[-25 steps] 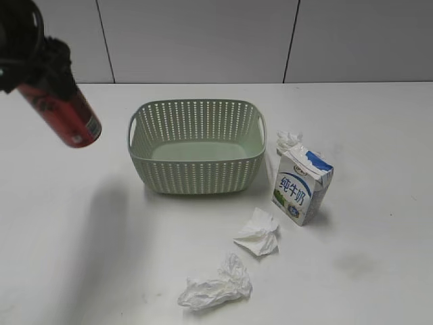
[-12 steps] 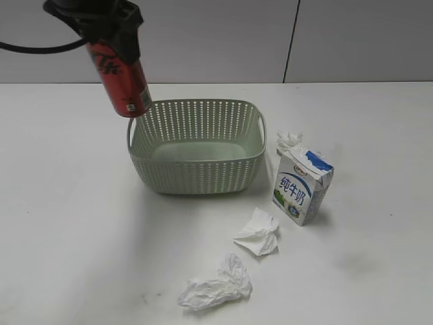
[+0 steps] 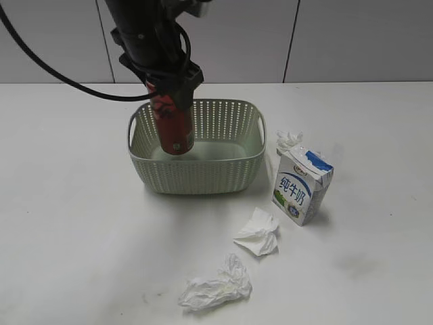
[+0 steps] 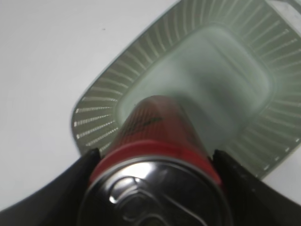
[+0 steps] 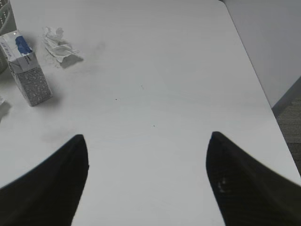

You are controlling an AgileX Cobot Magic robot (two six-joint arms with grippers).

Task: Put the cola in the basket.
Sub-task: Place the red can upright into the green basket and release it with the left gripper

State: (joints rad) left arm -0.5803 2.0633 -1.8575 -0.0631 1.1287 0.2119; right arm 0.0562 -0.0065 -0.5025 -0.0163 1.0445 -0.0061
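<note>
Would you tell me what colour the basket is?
Pale green, with slotted perforated sides; the basket shows best in the exterior view.

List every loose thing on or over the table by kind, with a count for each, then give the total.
Can, held in the left hand: 1
Basket: 1
Milk carton: 1
Crumpled tissues: 3
Total: 6

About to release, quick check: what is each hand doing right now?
Left hand: closed on the cola, over the basket.
Right hand: open, holding nothing.
</note>
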